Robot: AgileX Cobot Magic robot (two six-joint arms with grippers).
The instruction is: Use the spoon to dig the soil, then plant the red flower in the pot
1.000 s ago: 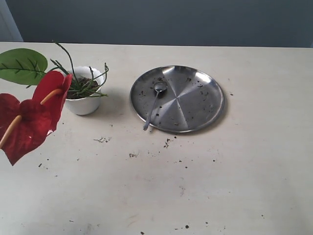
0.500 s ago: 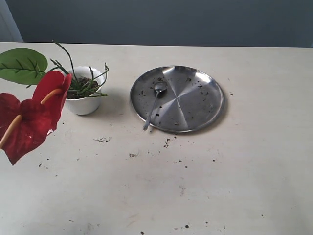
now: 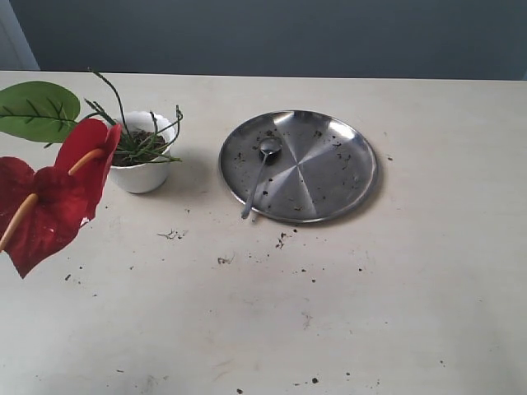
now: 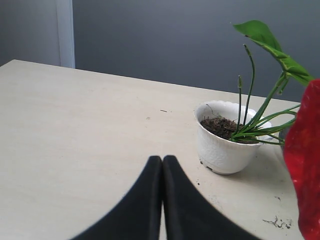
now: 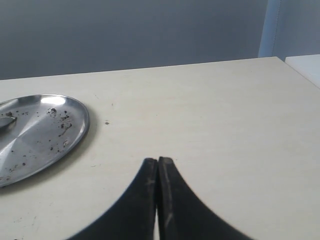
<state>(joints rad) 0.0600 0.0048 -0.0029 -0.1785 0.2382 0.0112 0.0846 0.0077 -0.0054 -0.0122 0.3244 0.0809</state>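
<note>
Landmark: everything below was placed off the steel plate [image 3: 298,166], which sat on the bench [image 3: 395,313].
Spoon spot: the spoon [image 3: 260,175] lay on the plate's pot-side half, bowl near the plate's far edge and handle tip poking just over the near rim.
Spoon axis: long axis ran roughly far-to-near, leaning a bit away from the plate's centre toward the handle end.
Which arm: my guess was the right one. The right pincer [image 5: 157,167] looked at the plate from the side opposite the pot, with only a sliver of the spoon's bowl [image 5: 6,121] showing at the frame edge, so the spoon lay across the plate from it.
Right pincer: pressed closed, nothing in it.
Left pincer: the left pincer [image 4: 162,165] was also closed tight and empty, pointed toward the pot [image 4: 225,143].
Pot: white, scalloped rim, just beside the plate but not touching.
Soil: the soil [image 4: 221,126] was dark and crumbly, filling the pot; loose crumbs were on the plate and bench.
Flower: the red flower [image 3: 51,193] already had its thin green stems stuck in the pot, with the glossy red bloom and broad leaf hanging out on the side away from the plate.
Task read: looked basically done to me.
</note>
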